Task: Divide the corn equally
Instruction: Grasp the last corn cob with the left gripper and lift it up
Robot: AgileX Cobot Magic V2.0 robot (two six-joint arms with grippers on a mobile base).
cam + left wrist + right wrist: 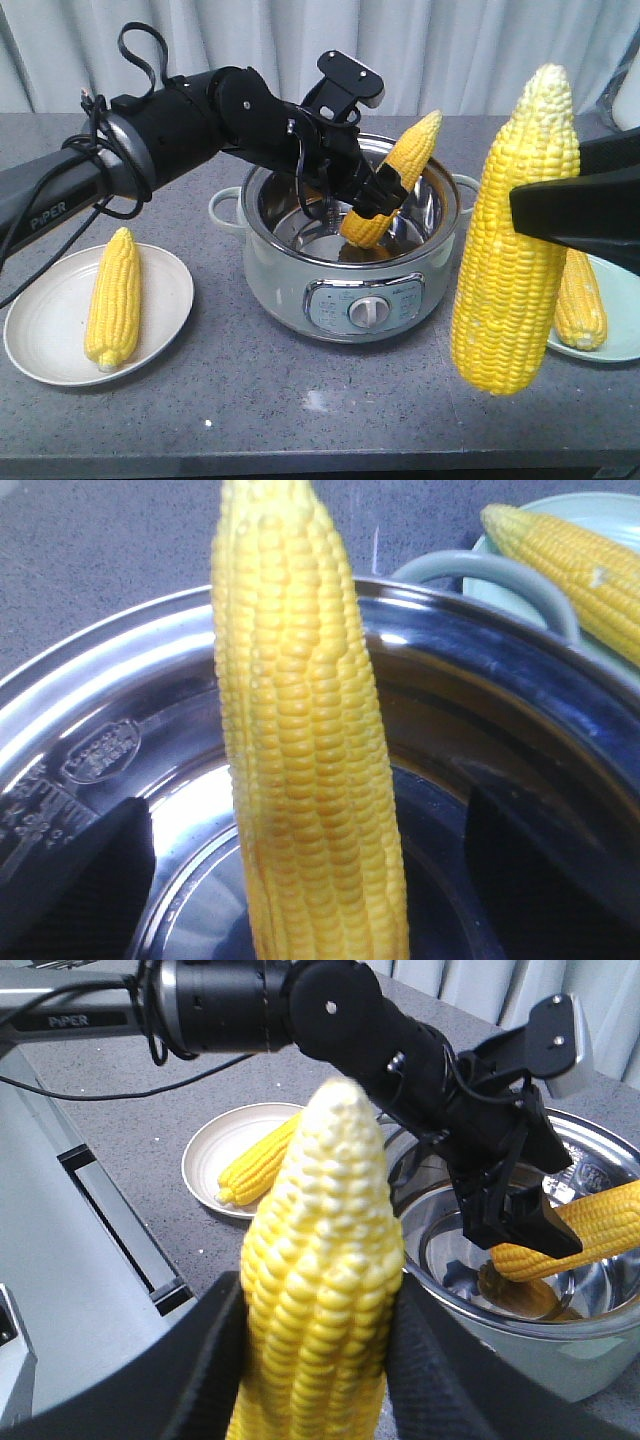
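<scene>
My left gripper [380, 200] reaches into the steel pot [300, 260] and stands open around a corn cob [400, 170] that leans tip-up inside. In the left wrist view that cob [310, 730] sits between the black fingers [70, 880] with a gap on each side. My right gripper [525, 210] is shut on a second cob [515, 260] and holds it upright in the air at the front right. The right wrist view shows its fingers [200, 1360] pressing both sides of that cob [325, 1210]. Another cob [112, 298] lies on the left plate [40, 340], and one more [580, 300] lies on the right plate [620, 340].
The pot stands mid-table with side handles [225, 210] and a front control knob [367, 312]. The table's front edge runs close below. A pale curtain hangs behind. Cables trail from the left arm [150, 130] at the left.
</scene>
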